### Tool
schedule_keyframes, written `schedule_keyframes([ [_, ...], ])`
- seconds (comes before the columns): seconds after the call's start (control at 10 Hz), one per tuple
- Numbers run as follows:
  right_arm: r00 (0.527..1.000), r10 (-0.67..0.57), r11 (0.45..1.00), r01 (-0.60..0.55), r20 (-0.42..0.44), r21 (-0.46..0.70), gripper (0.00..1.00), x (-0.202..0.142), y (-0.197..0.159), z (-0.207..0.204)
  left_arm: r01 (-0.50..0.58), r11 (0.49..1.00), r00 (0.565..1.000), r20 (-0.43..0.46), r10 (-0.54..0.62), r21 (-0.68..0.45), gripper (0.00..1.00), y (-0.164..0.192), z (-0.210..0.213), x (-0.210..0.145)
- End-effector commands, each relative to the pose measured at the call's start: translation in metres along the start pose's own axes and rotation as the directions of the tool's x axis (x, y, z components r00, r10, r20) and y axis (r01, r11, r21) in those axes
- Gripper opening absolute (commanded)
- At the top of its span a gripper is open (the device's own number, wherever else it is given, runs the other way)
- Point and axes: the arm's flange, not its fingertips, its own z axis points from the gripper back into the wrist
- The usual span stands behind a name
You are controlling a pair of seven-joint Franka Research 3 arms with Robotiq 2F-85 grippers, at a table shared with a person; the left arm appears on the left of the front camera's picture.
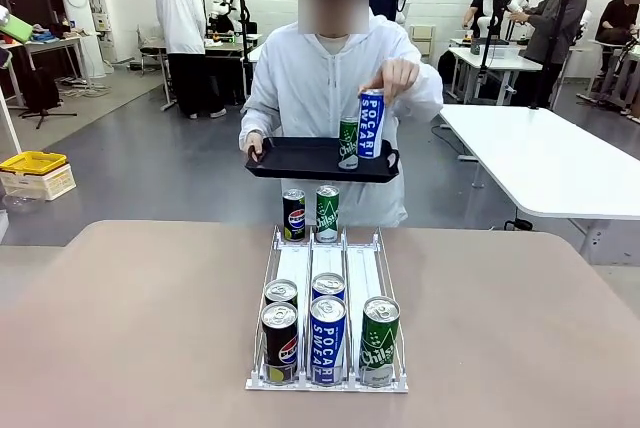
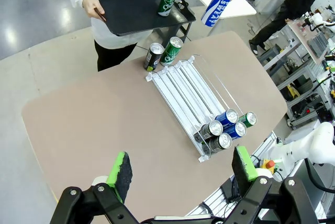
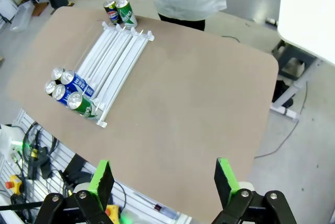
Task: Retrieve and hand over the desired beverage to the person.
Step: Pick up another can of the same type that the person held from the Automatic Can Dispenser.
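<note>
A black tray [image 1: 300, 160] is held level by the person [image 1: 330, 78] beyond the far edge of the table [image 1: 150, 328], and a blue Pocari can [image 1: 371, 124] is gripped by its top over it, probably to show the drink wanted. A matching can [image 1: 327, 340] is stood at the near end of the rack [image 1: 327, 268], in the middle lane, hemmed by neighbours. The left gripper [image 2: 182, 165] and right gripper [image 3: 164, 178] are spread wide and empty by the table's near edge, with bare tabletop on both sides of the rack

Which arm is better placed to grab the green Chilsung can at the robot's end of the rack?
Probably the right. The green Chilsung can stands in the rack's right lane, on that arm's side; the left would reach across the Pocari can and Pepsi can. The left fingers and right fingers are open.
</note>
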Motion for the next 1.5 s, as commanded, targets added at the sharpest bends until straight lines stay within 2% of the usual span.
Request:
schedule_keyframes([
  [0.0,1.000,-0.006,1.000,0.006,0.005,-0.008,1.00,0.0008,-0.0008,-0.0001,0.012,1.000,1.000,0.000,-0.012,-0.008,1.00,0.0005,0.0004,-0.0013],
  [1.4,1.000,-0.006,1.000,0.006,0.005,-0.008,1.00,0.0008,-0.0008,-0.0001,0.012,1.000,1.000,0.000,-0.012,-0.008,1.00,0.0005,0.0004,-0.0013],
])
